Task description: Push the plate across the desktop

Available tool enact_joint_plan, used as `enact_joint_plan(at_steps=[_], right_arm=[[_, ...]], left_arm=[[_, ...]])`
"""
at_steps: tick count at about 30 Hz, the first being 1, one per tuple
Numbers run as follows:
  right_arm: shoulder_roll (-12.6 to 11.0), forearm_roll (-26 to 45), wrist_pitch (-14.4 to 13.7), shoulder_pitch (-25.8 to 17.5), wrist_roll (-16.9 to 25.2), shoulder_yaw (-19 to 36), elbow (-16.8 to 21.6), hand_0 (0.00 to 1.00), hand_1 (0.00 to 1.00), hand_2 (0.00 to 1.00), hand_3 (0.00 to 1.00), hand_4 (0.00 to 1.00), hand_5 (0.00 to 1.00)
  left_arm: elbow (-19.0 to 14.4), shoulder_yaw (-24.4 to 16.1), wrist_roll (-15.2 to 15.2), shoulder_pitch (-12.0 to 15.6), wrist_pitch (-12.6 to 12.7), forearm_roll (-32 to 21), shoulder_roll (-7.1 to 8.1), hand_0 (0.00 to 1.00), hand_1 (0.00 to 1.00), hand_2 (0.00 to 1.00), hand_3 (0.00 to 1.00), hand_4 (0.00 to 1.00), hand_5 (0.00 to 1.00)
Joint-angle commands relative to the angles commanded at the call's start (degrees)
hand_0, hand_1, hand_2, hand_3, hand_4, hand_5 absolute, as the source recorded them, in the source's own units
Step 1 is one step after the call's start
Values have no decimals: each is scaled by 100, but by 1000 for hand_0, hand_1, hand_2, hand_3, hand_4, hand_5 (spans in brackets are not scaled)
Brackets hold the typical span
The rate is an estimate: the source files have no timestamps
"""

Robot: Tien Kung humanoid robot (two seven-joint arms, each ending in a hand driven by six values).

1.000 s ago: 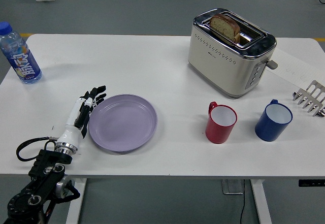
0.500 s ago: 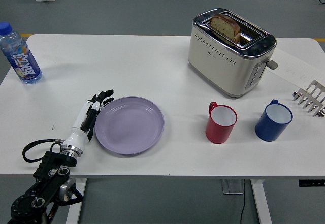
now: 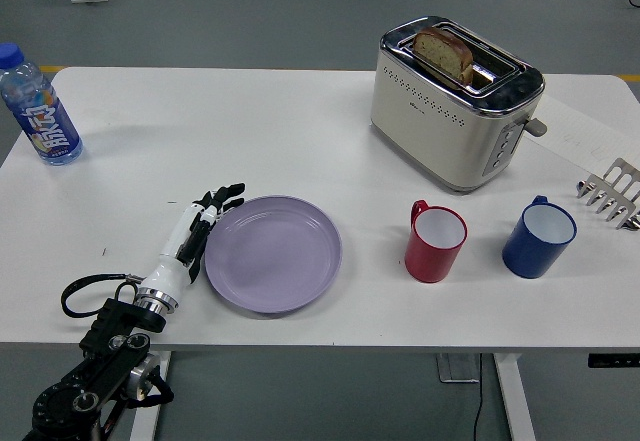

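A round lilac plate (image 3: 272,253) lies flat on the white table (image 3: 250,131), left of centre near the front edge. My left hand (image 3: 207,219) reaches in from the lower left. Its straight black fingers lie against the plate's left rim and hold nothing. My right arm is out of view.
A red mug (image 3: 434,242) stands right of the plate, a blue mug (image 3: 538,237) beyond it. A cream toaster (image 3: 455,102) with a slice of bread stands at the back right. A water bottle (image 3: 38,112) stands far left. A metal rack (image 3: 612,193) is at the right edge.
My left hand has moved right and the plate has slid right with it, closer to the red mug.
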Motion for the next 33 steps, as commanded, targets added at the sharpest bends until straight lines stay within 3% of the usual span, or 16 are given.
enact_joint_plan(at_steps=[18,28,33], right_arm=[[-3,-27,-2,36,0,15,0,671,632,696,631,249,137],[-5,-41,-3,67,-2,21,0,671,631,695,632,249,137],[-13,-73,0,83,-9,39,0,672,631,696,631,249,137]], left_arm=[[-29,292,-4,-86,-1,-40,0,822,842,876,784,633,998],[-62,-776,-28,-101,286,329,0,814,835,869,777,638,998],[-58,-1334,49,-92,306,681,0,810,830,864,773,637,998]])
